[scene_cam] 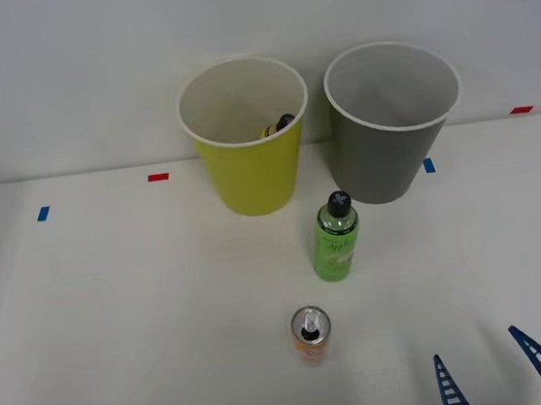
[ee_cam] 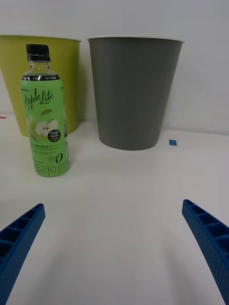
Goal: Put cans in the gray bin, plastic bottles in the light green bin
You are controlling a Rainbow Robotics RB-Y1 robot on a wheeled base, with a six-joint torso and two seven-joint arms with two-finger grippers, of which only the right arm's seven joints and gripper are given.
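Observation:
An orange-and-white can (scene_cam: 311, 335) stands upright near the table's front middle, its silver pull-tab top showing. Behind it stands a green plastic bottle (scene_cam: 335, 238) (ee_cam: 45, 114) with a black cap. The light green bin (scene_cam: 246, 137) (ee_cam: 43, 86) and the gray bin (scene_cam: 393, 120) (ee_cam: 132, 93) stand side by side at the back. Something dark-capped shows inside the light green bin. My right gripper (scene_cam: 495, 372) (ee_cam: 114, 252) is open at the front right, to the right of the can, with nothing between its blue fingers.
Small red tape marks (scene_cam: 157, 177) and blue tape marks (scene_cam: 43, 214) dot the white table. A white wall rises just behind the bins. The table's right edge curves off at the far right.

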